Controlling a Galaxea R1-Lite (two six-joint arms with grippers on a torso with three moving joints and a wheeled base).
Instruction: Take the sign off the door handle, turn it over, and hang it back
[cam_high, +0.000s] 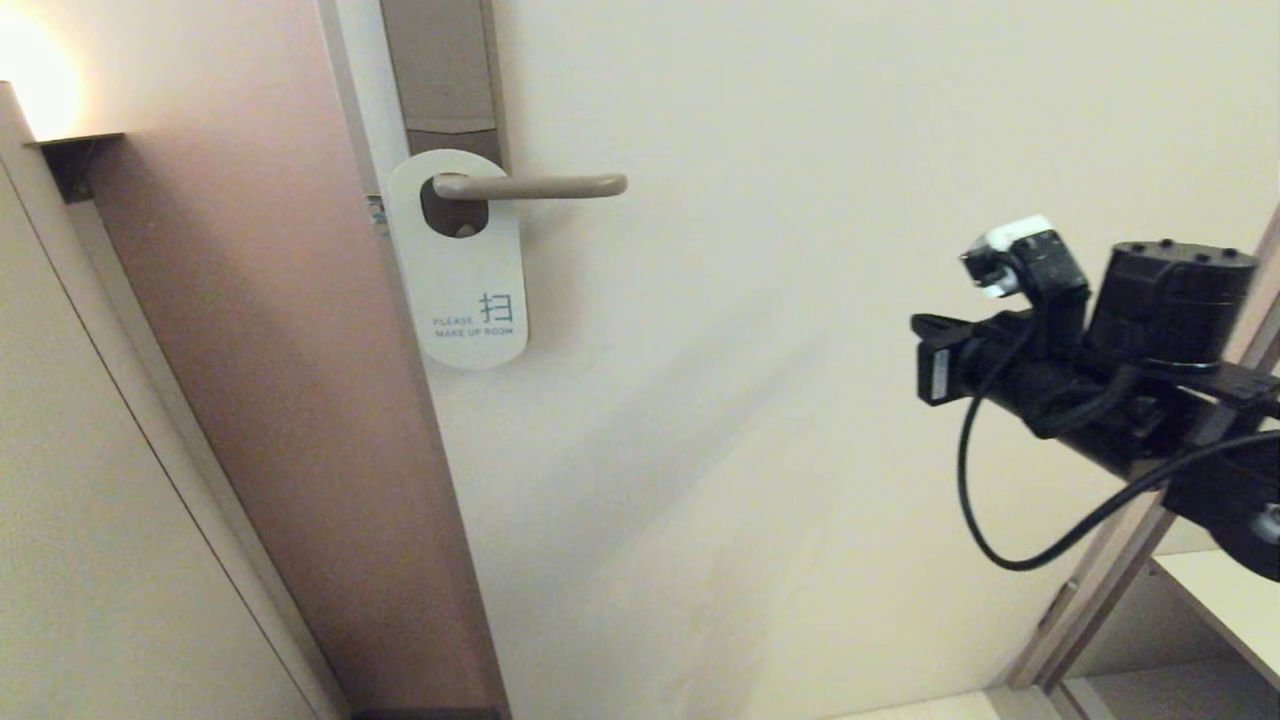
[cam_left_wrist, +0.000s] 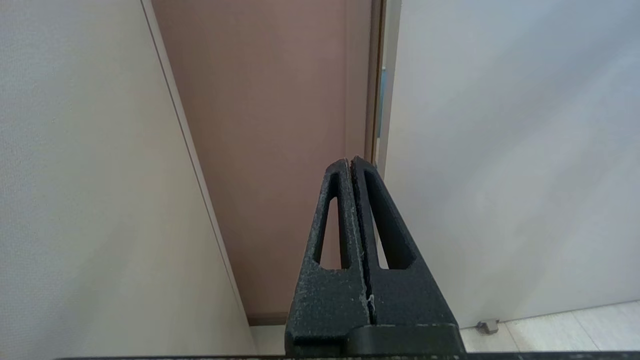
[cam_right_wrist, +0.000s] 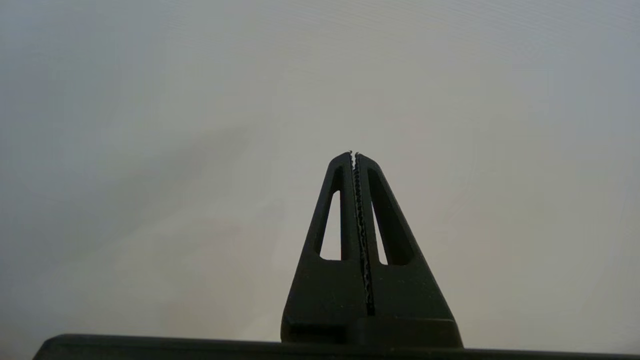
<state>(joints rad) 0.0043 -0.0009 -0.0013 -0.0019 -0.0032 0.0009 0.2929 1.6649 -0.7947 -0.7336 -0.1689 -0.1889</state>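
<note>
We find the door (cam_high: 800, 400) cream and plain, with a brown-pink frame panel (cam_high: 250, 400) on its left side and a pale wall panel (cam_high: 90, 520) further left; a lit lamp glow (cam_high: 30, 70) shows at the upper left corner. At the lower right, we see a shelf edge (cam_high: 1220, 600) beside a slanted frame strip. Nothing lies between the handle and the right arm; open door surface separates them.

The door handle (cam_high: 540, 186) projects horizontally from a tall brown-grey backplate (cam_high: 440, 70), its rounded end pointing toward the robot's right. The sign (cam_high: 462, 270) hangs on the handle close to the backplate, the lever passing through its oval hole; its long axis runs vertically, hole uppermost, and its white face with teal "PLEASE MAKE UP ROOM" lettering faces us.

The right pincer (cam_right_wrist: 354, 155) is closed with nothing between its fingers; it points at bare door surface, well apart from the sign, lower and to the right. The left pincer (cam_left_wrist: 350, 162) is likewise closed and empty; it faces the seam between frame panel and door, low near the floor (cam_left_wrist: 550, 330).
</note>
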